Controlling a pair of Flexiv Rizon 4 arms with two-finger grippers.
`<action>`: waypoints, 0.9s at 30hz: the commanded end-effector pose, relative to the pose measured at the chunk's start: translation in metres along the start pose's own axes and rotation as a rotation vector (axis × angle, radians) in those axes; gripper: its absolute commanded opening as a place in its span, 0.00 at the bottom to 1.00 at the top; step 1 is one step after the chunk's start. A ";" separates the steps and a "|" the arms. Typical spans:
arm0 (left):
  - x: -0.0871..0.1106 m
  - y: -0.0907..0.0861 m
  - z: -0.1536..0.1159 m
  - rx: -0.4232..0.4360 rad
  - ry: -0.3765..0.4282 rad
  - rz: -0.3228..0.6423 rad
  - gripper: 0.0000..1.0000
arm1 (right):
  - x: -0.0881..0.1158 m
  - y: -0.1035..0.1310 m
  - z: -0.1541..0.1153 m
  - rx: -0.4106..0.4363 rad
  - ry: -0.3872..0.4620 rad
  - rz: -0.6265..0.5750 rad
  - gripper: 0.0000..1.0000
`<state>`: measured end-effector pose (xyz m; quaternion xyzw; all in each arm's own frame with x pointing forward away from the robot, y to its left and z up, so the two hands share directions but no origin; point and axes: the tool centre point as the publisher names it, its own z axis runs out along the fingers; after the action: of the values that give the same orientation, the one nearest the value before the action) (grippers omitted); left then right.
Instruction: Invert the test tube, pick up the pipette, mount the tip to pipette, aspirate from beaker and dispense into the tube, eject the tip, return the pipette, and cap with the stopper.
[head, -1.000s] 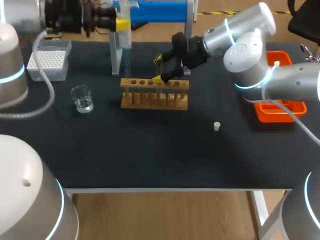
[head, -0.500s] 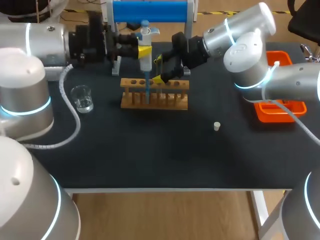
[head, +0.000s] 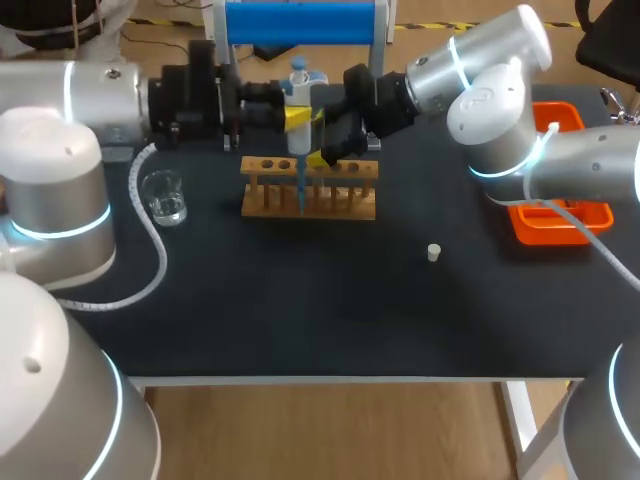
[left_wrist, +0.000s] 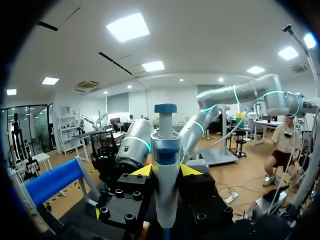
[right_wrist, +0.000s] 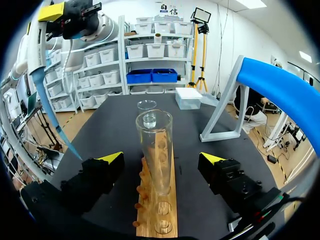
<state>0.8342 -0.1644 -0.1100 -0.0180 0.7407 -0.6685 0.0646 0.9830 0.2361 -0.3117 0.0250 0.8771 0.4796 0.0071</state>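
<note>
My left gripper (head: 298, 114) is shut on the white-and-blue pipette (head: 298, 95), which hangs upright with its blue tip (head: 300, 190) down over the wooden rack (head: 310, 190). In the left wrist view the pipette (left_wrist: 166, 165) fills the gap between the yellow tips of that gripper (left_wrist: 166, 172). My right gripper (right_wrist: 161, 159) is open, with a finger on either side of the clear test tube (right_wrist: 155, 145) and apart from it. The tube stands upright in the rack (right_wrist: 156, 210). The pipette tip (right_wrist: 56, 117) hangs beside the right gripper (head: 321, 139). A glass beaker (head: 163, 196) with water stands left of the rack. A small white stopper (head: 433, 252) lies right of it.
The blue-topped pipette stand (head: 305, 20) is behind the rack. An orange tray (head: 560, 215) sits at the right edge. Beyond the tube, the right wrist view shows the beaker (right_wrist: 146, 106) and the white tip box (right_wrist: 189, 97). Bare black tabletop lies in front of the rack.
My left arm has swung right with the pipette, from beside the stand to over the rack, close to the right gripper. The right arm has stayed still.
</note>
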 end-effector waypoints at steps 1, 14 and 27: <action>-0.007 0.001 0.003 -0.008 0.027 -0.003 0.00 | -0.001 0.000 0.000 0.001 0.002 0.000 1.00; -0.006 0.002 0.004 -0.008 0.031 -0.008 0.00 | -0.001 0.000 0.000 0.001 0.002 0.000 1.00; -0.005 0.002 0.004 -0.010 0.029 -0.009 0.00 | -0.001 0.000 0.000 0.001 0.002 0.000 1.00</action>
<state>0.8397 -0.1667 -0.1119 -0.0122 0.7452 -0.6648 0.0501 0.9831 0.2361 -0.3117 0.0250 0.8771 0.4796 0.0071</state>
